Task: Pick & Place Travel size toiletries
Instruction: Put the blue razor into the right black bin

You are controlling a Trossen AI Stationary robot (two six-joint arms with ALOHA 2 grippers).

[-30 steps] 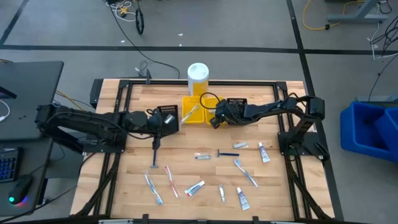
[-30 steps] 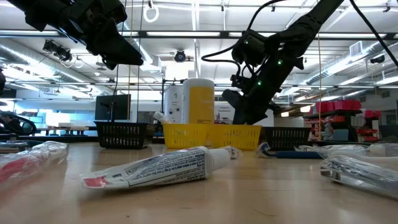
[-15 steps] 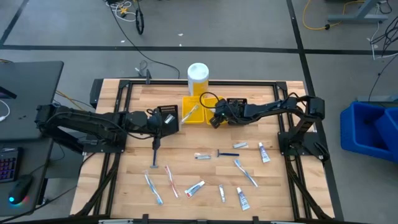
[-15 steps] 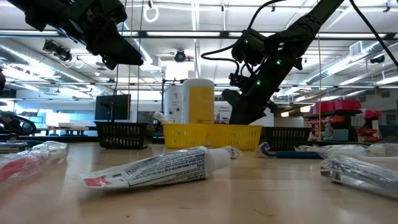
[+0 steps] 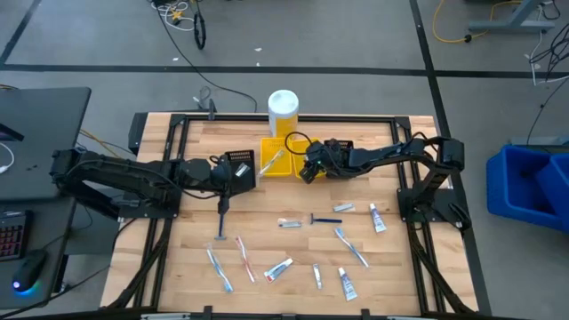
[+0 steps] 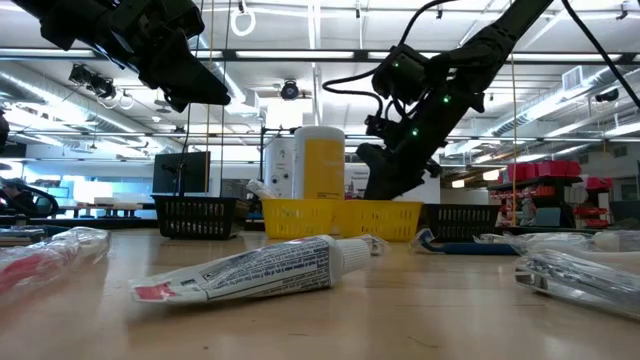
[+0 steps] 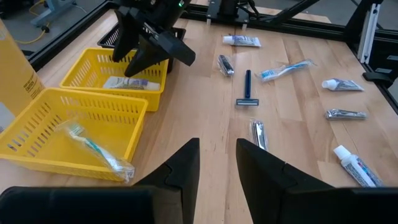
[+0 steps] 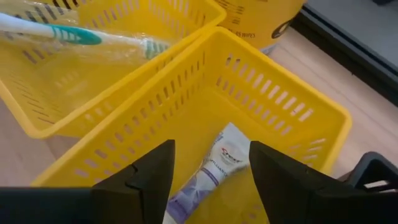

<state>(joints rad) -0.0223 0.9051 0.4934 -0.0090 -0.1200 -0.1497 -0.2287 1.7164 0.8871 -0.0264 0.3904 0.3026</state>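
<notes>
One toothpaste tube (image 8: 214, 167) lies in the yellow bin (image 8: 292, 112) you are working over, directly under the right gripper (image 8: 211, 163), whose fingers are spread and hold nothing. You see a wrapped toothbrush (image 7: 93, 147) in the neighbouring yellow bin (image 7: 37, 118). Other toiletries stay scattered on the table (image 5: 267, 222). Your left gripper (image 7: 216, 158) hovers just beside the bins, fingers narrowly apart and empty.
</notes>
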